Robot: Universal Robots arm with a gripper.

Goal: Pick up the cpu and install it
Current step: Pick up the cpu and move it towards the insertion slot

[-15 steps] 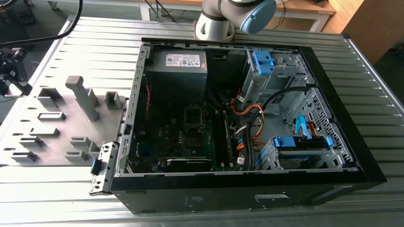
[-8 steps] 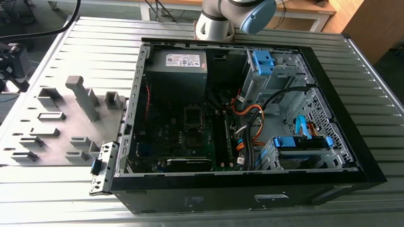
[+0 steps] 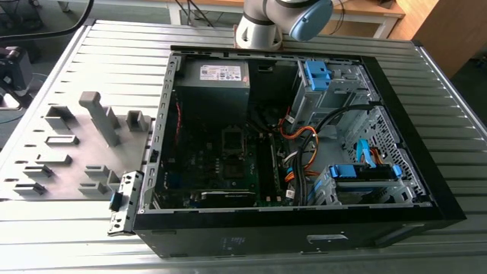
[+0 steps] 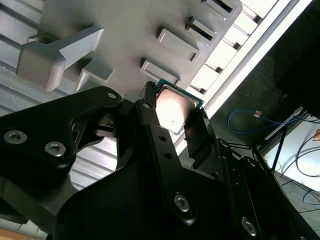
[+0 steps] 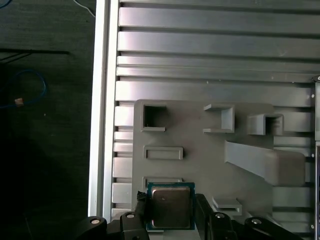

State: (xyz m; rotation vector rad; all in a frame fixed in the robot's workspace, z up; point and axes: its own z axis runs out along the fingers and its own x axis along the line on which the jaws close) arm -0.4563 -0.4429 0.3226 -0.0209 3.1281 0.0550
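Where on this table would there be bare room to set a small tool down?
The ribbed silver table is bare on the far and near sides of the grey slotted tray. The open black computer case is crowded with orange cables and parts.

Exterior view looks down on case; both wrist views closely share fixture plate.

the cpu was seen with a plain silver-grey top, edged in teal green. the claw was shown in black. the bench was ribbed in pale silver stripes. the holder plate was plain matte grey. the computer case was black, marked by blue brackets and orange cables.
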